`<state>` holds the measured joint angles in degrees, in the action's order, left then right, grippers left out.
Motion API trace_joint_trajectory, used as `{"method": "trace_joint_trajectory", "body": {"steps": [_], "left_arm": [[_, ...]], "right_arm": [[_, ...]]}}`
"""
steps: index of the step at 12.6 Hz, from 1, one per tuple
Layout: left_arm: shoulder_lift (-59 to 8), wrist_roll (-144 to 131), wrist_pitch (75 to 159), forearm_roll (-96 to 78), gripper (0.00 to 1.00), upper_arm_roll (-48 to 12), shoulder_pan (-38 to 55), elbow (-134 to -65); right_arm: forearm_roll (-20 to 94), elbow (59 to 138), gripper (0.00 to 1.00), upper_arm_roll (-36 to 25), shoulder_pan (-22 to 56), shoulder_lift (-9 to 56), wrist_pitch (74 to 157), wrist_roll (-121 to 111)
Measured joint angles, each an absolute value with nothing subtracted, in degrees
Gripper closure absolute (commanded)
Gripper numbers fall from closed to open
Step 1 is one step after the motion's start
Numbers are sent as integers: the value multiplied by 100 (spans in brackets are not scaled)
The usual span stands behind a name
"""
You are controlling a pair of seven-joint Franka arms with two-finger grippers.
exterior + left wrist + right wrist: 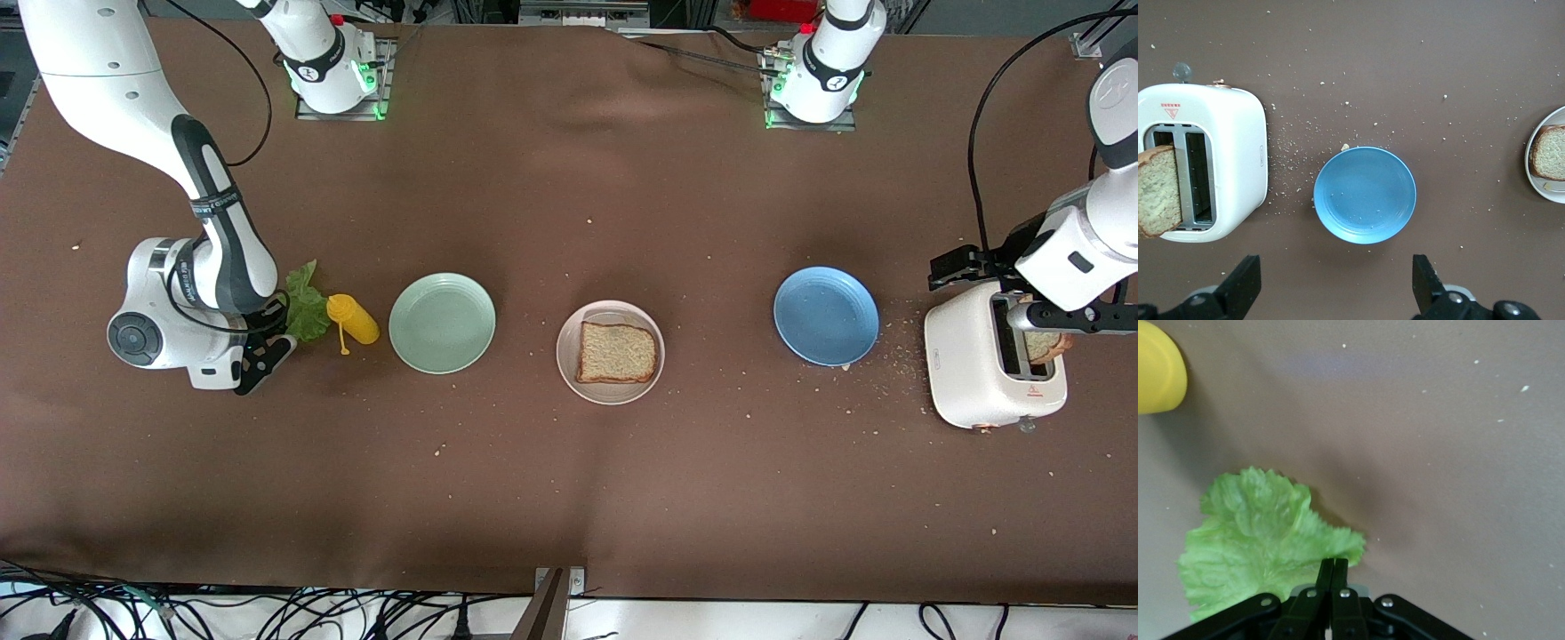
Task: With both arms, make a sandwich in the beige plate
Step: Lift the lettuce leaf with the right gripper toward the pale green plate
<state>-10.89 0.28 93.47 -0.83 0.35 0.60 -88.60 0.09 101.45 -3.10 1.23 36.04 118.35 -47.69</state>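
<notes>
The whole table (569, 498) is seen from high across; wrist views look straight down, the left showing the toaster (987, 369) (1205, 160), the right the lettuce leaf (307, 311) (1258, 540).

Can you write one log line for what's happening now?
right gripper: shut on lettuce leaf | left gripper: open, over toaster | beige plate: one slice

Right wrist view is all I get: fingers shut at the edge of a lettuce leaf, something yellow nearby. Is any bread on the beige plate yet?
Observer: Yes, one bread slice lies flat on the beige plate.
Operator: So while the right gripper pinches the lettuce leaf, where is the second slice?
Observer: The second slice stands in a slot of the white toaster, at the left arm's end of the table.
Operator: And the left gripper?
Observer: The left gripper is open and holds nothing, up in the air by the toaster.
</notes>
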Motion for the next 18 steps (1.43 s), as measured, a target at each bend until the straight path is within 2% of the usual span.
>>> {"method": "trace_joint_trajectory", "body": {"steps": [8, 18], "left_arm": [[-1078, 27, 9347, -83, 0, 29, 68, -8860], [-1062, -93, 9347, -83, 0, -2, 73, -8859]], "right_arm": [[-103, 9625, 100, -318, 126, 3498, 11069, -4706], [-109, 7510, 100, -281, 404, 3360, 8214, -4084]]}}
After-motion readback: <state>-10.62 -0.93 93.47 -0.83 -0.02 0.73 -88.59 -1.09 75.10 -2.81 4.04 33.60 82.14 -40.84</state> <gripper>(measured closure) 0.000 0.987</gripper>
